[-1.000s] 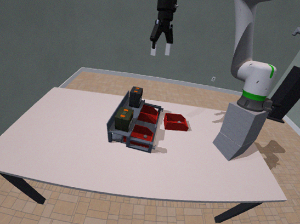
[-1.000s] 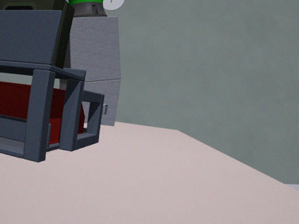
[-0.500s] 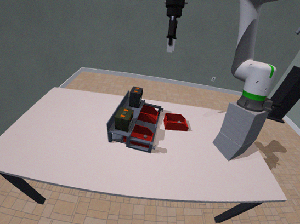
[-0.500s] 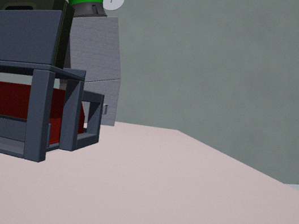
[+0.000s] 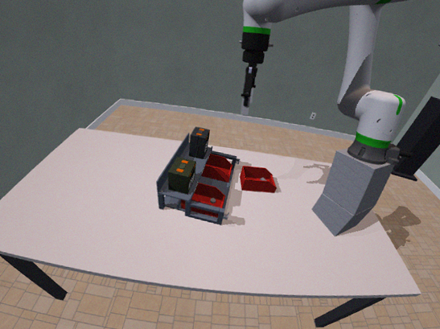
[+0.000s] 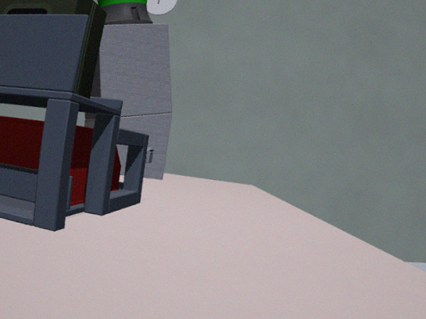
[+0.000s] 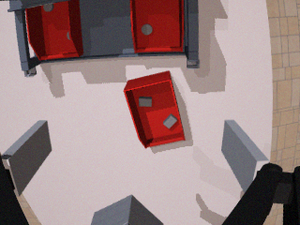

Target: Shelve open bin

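Note:
The loose red open bin [image 5: 258, 179] [image 7: 156, 118] lies on the white table [image 5: 80, 211] [image 7: 88, 119] just in front of the grey shelf [image 5: 164, 178] [image 6: 52, 164], a little askew, with two small grey parts in it. Two red bins [image 5: 216, 166] [image 5: 207, 198] [image 7: 52, 28] [image 7: 157, 22] stand in the shelf's row, with an empty grey place [image 7: 107, 25] between them. My gripper [image 5: 246, 105] [image 7: 134, 137] is open and empty. It hangs high above the table, over the loose bin. The exterior view does not show the loose bin.
Two dark green boxes [image 5: 180, 174] [image 5: 199, 141] stand on the shelf's top board; one also shows in the exterior view [image 6: 41, 1]. The arm's grey pedestal [image 5: 352, 192] [image 6: 133, 77] stands on the table to the right of the bin.

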Robot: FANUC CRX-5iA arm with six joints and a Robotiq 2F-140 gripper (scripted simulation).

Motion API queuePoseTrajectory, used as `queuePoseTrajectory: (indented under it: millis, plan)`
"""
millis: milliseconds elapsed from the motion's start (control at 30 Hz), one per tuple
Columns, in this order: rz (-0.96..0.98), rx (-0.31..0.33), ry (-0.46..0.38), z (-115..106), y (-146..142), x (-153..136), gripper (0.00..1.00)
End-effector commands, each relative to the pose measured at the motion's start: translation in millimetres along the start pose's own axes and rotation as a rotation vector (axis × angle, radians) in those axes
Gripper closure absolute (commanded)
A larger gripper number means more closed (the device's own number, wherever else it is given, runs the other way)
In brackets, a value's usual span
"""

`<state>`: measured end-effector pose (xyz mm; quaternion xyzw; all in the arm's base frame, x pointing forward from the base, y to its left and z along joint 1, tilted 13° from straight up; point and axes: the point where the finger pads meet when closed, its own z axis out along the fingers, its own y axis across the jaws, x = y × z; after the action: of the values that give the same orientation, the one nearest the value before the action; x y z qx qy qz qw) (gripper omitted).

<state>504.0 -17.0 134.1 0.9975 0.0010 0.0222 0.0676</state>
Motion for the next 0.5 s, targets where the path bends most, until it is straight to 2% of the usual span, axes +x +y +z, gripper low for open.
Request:
queuePoseTrajectory:
  millis: [0, 333, 400, 467]
  plan:
    - [-0.011, -0.027, 0.018, 29.6, -0.6, -3.9, 0.0]
    - [-0.066, -0.069, 0.05, 98.0, -4.5, -26.4, 0.0]
    - [-0.066, -0.069, 0.05, 98.0, -4.5, -26.4, 0.0]
    - [-0.078, -0.074, 0.056, 109.6, -5.6, -31.9, 0.0]
